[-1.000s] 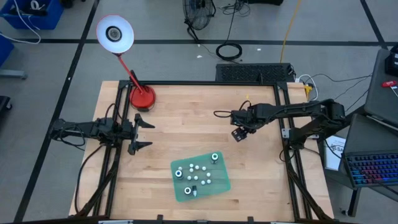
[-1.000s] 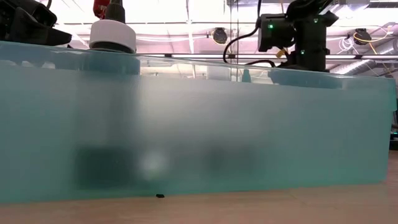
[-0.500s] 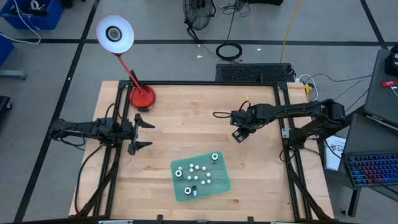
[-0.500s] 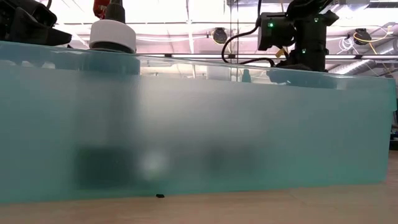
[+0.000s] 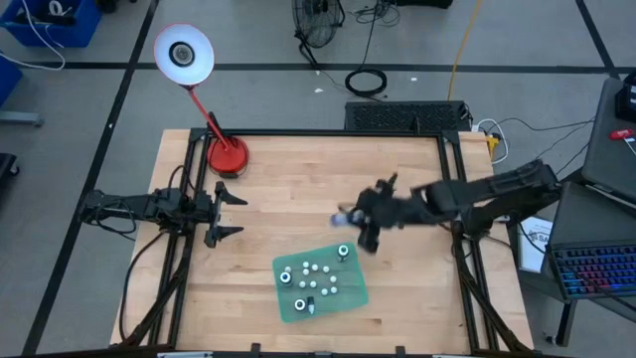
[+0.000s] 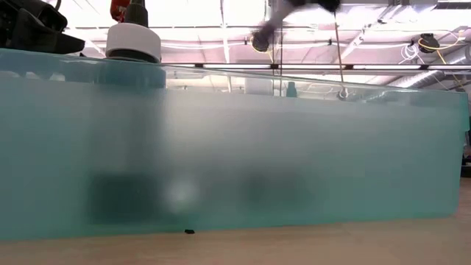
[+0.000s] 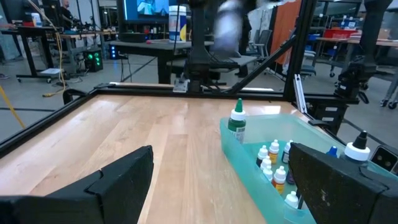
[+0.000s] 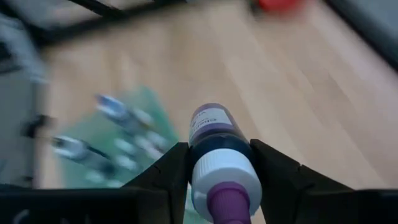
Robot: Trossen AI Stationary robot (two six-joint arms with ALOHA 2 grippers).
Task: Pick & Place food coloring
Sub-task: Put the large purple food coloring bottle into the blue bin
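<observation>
One small purple-tipped, white-capped dye bottle (image 8: 219, 144) now clamped in right hand (image 8: 217, 168), swung from mid-desk toward translucent green tray (image 5: 353, 293); left hand (image 5: 227, 210) open, idle.

Two dark arms, black links and joints, matte finish. Left arm (image 5: 139, 208) slim and segmented, with a thin black cable looped along it; left gripper (image 5: 228, 213) has two black pointed fingers (image 7: 118, 180), broad, flat-faced and angular in the wrist view. Right arm (image 5: 487, 191) thicker and dark, smeared by blur. Right gripper (image 8: 217, 168) fingers (image 8: 163, 177) black, wedge-shaped, smooth. No markings legible.
</observation>
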